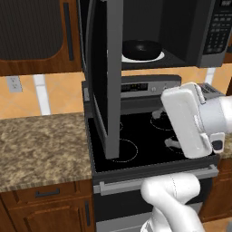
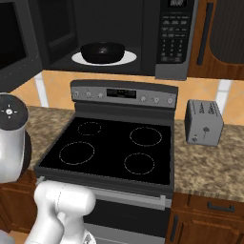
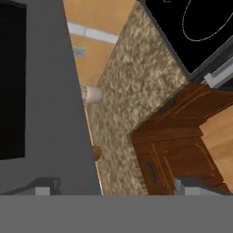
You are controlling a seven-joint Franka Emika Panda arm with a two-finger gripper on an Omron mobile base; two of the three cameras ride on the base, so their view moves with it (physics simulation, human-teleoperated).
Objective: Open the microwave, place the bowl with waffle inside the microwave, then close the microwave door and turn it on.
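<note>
The microwave (image 2: 157, 43) hangs above the stove with its cavity showing. The microwave door (image 1: 108, 77) stands swung out to the left, edge-on in the left base view. Inside, the black bowl (image 2: 102, 51) rests on the white round plate (image 2: 128, 59); its rim hides the waffle. The same bowl (image 1: 141, 49) sits deep in the cavity in the left base view. My gripper (image 1: 164, 128) hovers in front of the stove, right of the door and below the cavity, open and empty. In the hand view my gripper (image 3: 116, 189) faces the door's grey frame (image 3: 50, 91).
The black glass-top stove (image 2: 114, 147) lies directly below. A grey toaster (image 2: 204, 121) stands on the granite counter (image 2: 209, 162) to the right. More granite counter (image 1: 41, 149) stretches left of the stove, over wood cabinets (image 1: 45, 208).
</note>
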